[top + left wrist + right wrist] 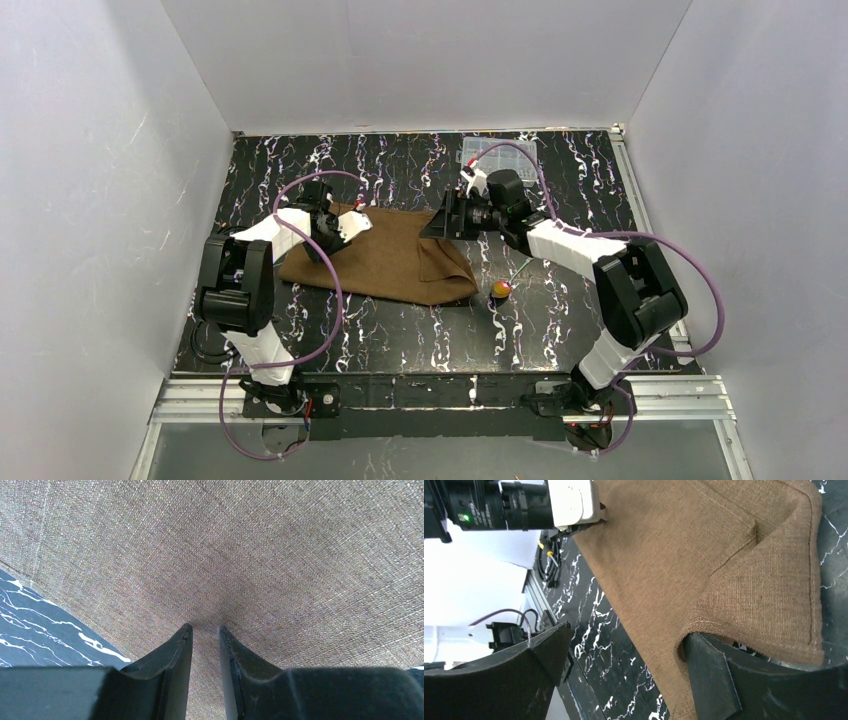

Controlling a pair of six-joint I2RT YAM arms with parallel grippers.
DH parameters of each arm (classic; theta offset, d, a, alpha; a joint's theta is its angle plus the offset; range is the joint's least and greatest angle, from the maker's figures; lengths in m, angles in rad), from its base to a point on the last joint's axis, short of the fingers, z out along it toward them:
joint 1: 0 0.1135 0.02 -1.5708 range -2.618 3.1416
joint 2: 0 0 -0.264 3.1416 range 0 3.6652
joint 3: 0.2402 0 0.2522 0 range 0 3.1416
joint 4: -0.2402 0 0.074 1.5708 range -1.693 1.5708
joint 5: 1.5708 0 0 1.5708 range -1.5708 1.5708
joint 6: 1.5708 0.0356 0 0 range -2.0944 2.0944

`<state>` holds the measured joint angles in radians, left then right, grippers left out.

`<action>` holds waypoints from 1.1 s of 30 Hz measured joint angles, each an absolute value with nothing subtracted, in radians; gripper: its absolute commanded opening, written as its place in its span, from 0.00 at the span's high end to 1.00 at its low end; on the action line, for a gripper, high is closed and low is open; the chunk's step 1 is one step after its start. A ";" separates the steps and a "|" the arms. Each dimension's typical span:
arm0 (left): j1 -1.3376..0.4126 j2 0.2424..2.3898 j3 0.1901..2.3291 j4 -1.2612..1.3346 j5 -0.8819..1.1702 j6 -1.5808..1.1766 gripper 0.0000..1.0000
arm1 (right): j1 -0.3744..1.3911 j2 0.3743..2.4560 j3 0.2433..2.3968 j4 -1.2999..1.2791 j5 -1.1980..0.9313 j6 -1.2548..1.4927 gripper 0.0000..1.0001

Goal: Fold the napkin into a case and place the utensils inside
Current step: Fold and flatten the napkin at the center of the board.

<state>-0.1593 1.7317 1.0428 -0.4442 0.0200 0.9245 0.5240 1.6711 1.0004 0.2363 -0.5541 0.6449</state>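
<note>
Left claw (205,627) clamps the plain brown cloth napkin (385,255), anchoring it; right claw (626,636), apart, props one side up for folding.

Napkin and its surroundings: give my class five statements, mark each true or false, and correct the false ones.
1. The napkin lies fully flat. False: its corner by the right gripper is turned over.
2. The right gripper's jaws stand wide open. True.
3. The gold-orange-headed utensil is tucked inside the napkin. False: it lies on the bare table, beside the napkin.
4. The left gripper has its fingertips on the napkin. True.
5. The clear plastic box stands near the table's far edge. True.
</note>
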 measured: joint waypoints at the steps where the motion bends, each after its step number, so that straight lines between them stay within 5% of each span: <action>1: -0.159 1.732 1.043 -0.445 0.020 0.925 0.75 | 0.534 1.661 1.000 0.216 -0.547 0.628 0.08; 18: -0.159 1.737 1.050 -0.459 0.018 0.924 0.76 | 0.485 1.697 1.118 -0.330 0.051 0.288 0.02; 26: -0.159 1.745 1.065 -0.481 0.015 0.921 0.77 | 0.484 1.745 1.139 -0.335 0.050 0.290 0.11; 33: -0.159 1.754 1.092 -0.510 0.014 0.903 0.77 | 0.566 1.623 1.108 -0.303 0.012 0.233 0.10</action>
<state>-0.1593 1.7538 1.0924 -0.5098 0.0143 0.9031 0.5655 1.6226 1.1076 -0.3035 0.0120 0.2329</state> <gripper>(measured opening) 0.236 0.896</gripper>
